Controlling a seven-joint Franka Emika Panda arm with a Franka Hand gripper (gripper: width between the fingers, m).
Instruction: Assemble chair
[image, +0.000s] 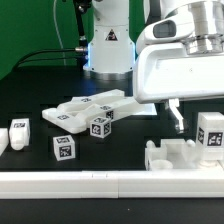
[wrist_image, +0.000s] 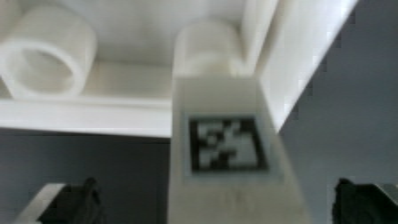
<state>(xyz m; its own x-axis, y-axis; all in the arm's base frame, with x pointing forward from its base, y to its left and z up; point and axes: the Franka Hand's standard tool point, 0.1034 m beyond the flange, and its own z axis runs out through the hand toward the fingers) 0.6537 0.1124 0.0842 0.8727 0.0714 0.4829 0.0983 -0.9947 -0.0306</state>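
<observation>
In the wrist view a long white chair block (wrist_image: 222, 140) with a black-and-white tag runs between my fingers (wrist_image: 71, 202). My gripper (wrist_image: 217, 206) is open, with a dark gap on each side of the block. Past it lies a white chair part (wrist_image: 107, 95) with rounded humps. In the exterior view the tagged block (image: 210, 135) stands upright on that notched white part (image: 178, 156) at the right. One light finger (image: 177, 118) hangs just beside it under the white hand. The other finger is hidden.
Flat white slabs (image: 92, 108) lie in a heap mid-table. Small tagged blocks sit nearby (image: 101, 126), (image: 64, 148), and another (image: 20, 132) is at the exterior view's left. A long white border rail (image: 100, 183) runs along the front. The robot base (image: 108, 45) stands behind.
</observation>
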